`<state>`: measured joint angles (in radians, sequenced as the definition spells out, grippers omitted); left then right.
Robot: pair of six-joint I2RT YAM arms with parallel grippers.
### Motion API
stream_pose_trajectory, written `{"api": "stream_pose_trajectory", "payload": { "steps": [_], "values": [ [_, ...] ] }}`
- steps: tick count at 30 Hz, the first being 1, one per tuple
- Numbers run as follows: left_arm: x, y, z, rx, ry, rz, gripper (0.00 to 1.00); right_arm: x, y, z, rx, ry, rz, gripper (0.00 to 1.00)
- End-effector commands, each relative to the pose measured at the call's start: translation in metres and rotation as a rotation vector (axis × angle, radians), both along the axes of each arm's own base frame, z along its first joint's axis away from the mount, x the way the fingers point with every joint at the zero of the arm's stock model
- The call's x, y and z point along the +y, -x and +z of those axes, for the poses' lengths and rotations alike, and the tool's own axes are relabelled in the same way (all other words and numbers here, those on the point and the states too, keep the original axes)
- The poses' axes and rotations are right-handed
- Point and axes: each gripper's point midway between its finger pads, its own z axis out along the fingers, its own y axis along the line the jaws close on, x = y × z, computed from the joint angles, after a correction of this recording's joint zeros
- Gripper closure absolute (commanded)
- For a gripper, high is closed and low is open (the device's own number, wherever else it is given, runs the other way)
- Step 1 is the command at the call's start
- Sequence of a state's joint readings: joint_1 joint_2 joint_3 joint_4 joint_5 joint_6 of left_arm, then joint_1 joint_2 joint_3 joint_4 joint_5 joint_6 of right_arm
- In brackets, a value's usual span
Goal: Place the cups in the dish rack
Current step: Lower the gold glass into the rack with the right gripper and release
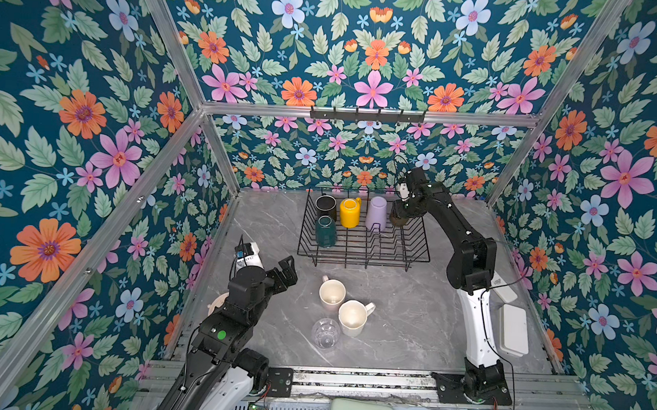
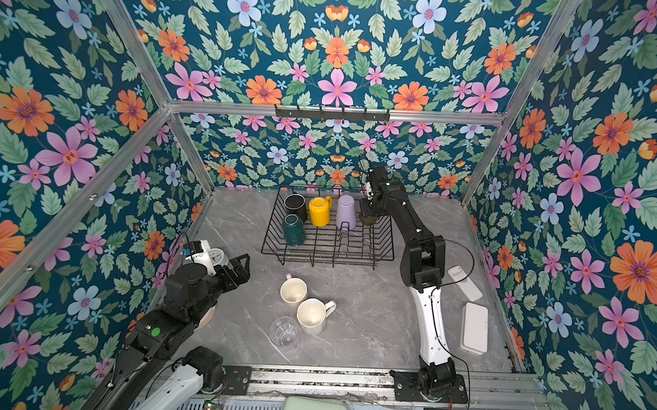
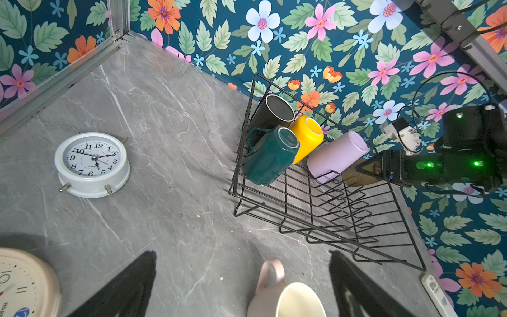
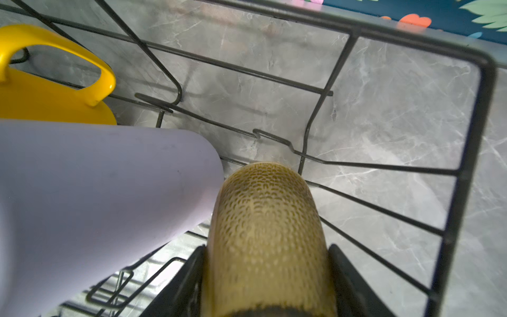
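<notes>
Amber-brown glass [image 4: 267,219]: clamped in right gripper [image 4: 264,252], low in dish rack [image 4: 463,175], far right corner, just beside lilac tumbler [image 4: 96,205]. Presumably this fills out the far row. Left gripper [image 3: 241,255] spread wide and empty, left of pale pink mug [image 3: 285,299], likely the next pick.

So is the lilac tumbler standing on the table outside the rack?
No, the lilac tumbler sits inside the dish rack, right beside the yellow mug.
</notes>
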<state>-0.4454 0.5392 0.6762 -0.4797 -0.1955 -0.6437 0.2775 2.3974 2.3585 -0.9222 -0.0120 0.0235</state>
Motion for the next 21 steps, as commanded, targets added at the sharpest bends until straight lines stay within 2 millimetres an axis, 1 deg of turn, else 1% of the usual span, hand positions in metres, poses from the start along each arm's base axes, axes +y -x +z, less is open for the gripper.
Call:
{"api": "stream_pose_trajectory", "payload": {
  "steps": [1,5,7,8,14,16,18,21],
  "values": [
    [0.002,0.005,-0.004,0.026,0.005,0.008,0.00,0.001,0.002,0.001,0.006,-0.002,0.000,0.43],
    [0.003,0.011,-0.008,0.047,0.013,0.000,0.00,0.004,0.002,0.003,0.008,-0.021,0.008,0.29],
    [0.003,0.014,-0.011,0.059,0.024,0.002,0.00,0.005,0.003,0.002,0.012,-0.025,0.010,0.26],
    [0.004,0.016,-0.010,0.063,0.036,0.008,0.00,0.005,0.002,0.002,0.012,-0.028,0.009,0.22],
    [0.007,0.026,-0.012,0.073,0.071,0.011,0.00,0.004,0.003,0.006,0.008,-0.024,0.005,0.21],
    [0.005,0.029,-0.015,0.089,0.075,0.003,0.00,0.003,0.005,0.013,-0.002,-0.026,0.001,0.20],
    [0.001,0.030,-0.020,0.112,0.080,-0.019,0.01,0.002,0.007,0.025,-0.024,-0.037,-0.004,0.20],
    [-0.009,0.031,-0.030,0.165,0.087,-0.066,0.03,0.001,0.016,0.048,-0.071,-0.072,-0.025,0.20]
  ]
}}
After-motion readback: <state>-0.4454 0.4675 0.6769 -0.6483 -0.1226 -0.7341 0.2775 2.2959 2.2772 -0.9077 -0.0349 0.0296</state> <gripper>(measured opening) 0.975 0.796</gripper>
